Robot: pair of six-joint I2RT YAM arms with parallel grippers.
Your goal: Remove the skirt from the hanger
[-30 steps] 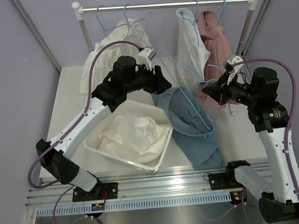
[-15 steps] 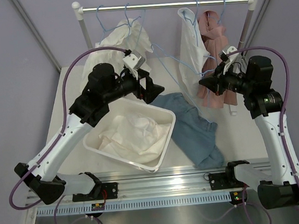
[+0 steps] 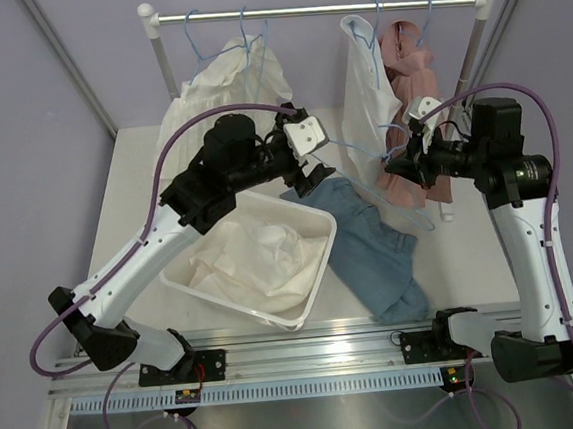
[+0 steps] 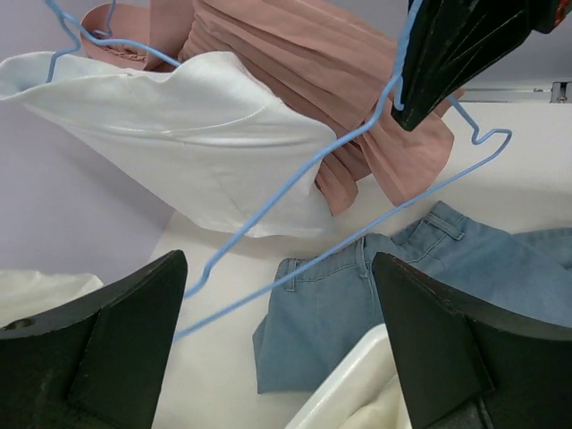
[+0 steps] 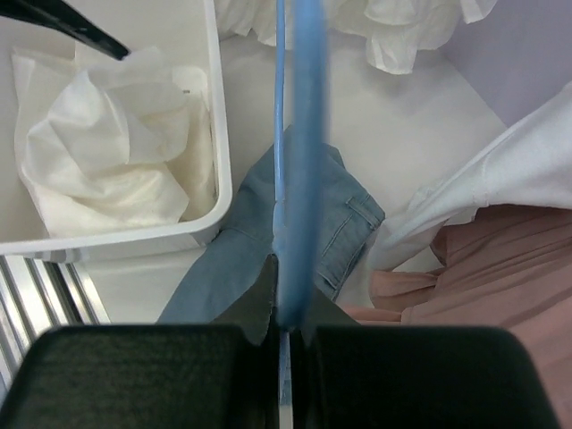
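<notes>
The blue denim skirt [image 3: 370,252] lies flat on the table, free of the hanger; it also shows in the left wrist view [image 4: 357,304] and the right wrist view [image 5: 344,223]. My right gripper [image 3: 395,165] [image 5: 288,304] is shut on the thin blue wire hanger [image 3: 356,146] [image 5: 308,134] and holds it in the air above the skirt. My left gripper [image 3: 311,167] [image 4: 277,259] is open and empty, above the skirt's far edge, with the hanger [image 4: 295,175] just ahead of it.
A white bin [image 3: 317,272] holding white cloth stands left of the skirt. A clothes rail [image 3: 319,11] at the back carries a white garment [image 3: 366,87], a pink one [image 3: 409,63] and another white one [image 3: 225,79] on blue hangers.
The skirt has slid off the hanger and dropped flat on the table. My right gripper kept hold of the hanger. My left arm swung left, then returned to the centre.
</notes>
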